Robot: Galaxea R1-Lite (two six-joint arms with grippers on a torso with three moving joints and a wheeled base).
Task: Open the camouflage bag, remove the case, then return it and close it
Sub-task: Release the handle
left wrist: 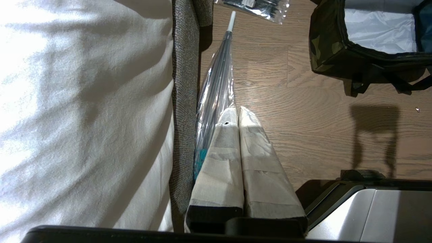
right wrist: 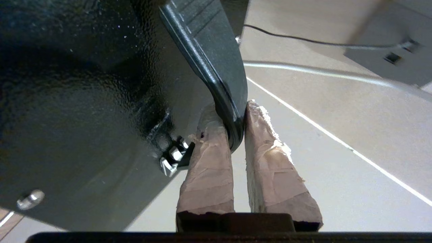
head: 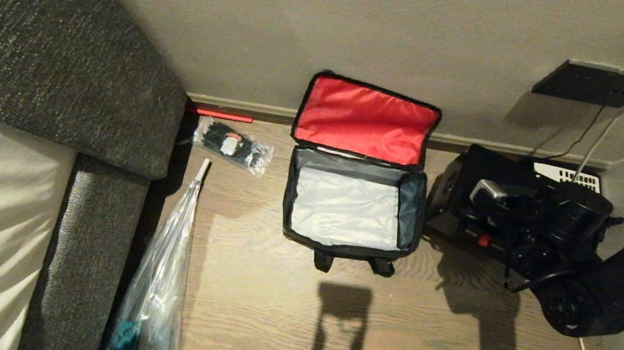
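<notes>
**While bag [head: 352, 206] sits open and empty, right gripper [right wrist: 238, 118] pinches case handle [right wrist: 216, 67]**

With the lid [head: 366, 120] flipped back against the wall, red lining showing, the bag's mouth is fully clear, so nothing blocks a lift-out or drop-in. It stands on the wood floor [head: 417, 342] at the foot of the wall, middle of the head view. Its pale inner lining is bare and nothing lies inside.

Case [head: 454, 185] is the black box just right of the bag, close beside it but outside. In the right wrist view the taped fingers [right wrist: 209, 162] are clamped on the thin black handle, one pad each side. That looks like a carry grip, since the handle lets the box hang under the claw. I can't tell whether the case rests on the floor or hangs free.

Left gripper [left wrist: 238, 113] is raised on the left above the wrapped umbrella [left wrist: 217, 84]. Its fingers are pressed together and hold nothing, well apart from the bag.

Judgement: opening and removal look done, while return and closing are not yet done. The case needs to go over the bag's right wall and down into the mouth. The risk is snagging the soft rim or tipping the bag.
</notes>
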